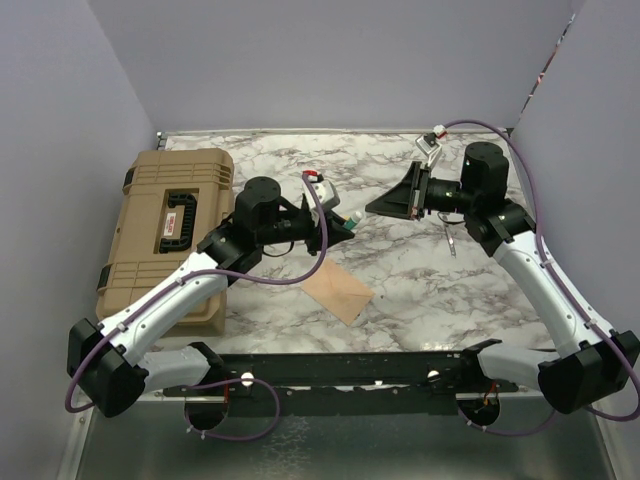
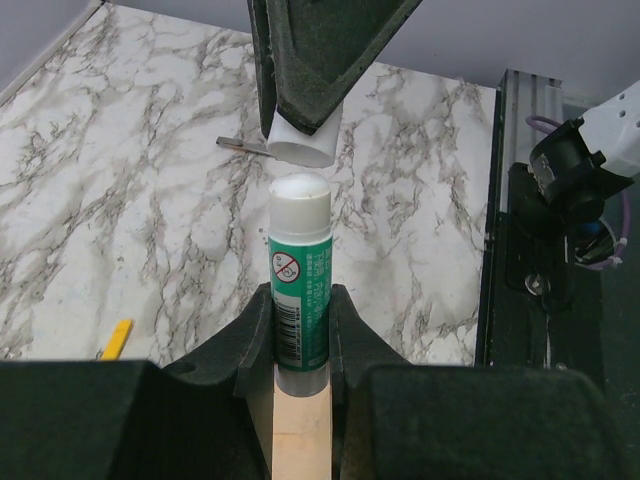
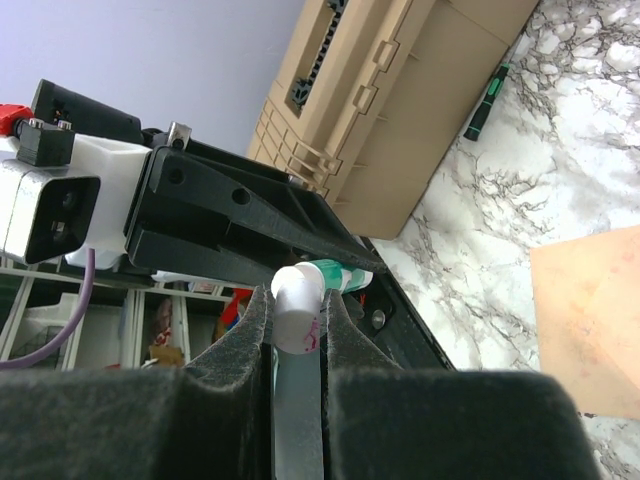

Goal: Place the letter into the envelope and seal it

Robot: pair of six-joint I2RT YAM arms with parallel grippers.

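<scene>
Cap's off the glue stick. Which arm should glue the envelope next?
Left. The left gripper holds the open glue stick, and the envelope lies near it. The right gripper only holds the cap.

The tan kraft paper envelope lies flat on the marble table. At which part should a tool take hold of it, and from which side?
Probably the corner nearest the arm bases, approached from above on that near side. The tan kraft paper envelope lies flat and turned diagonally, so this corner points toward the arms; its flat middle offers nothing to pinch.
</scene>
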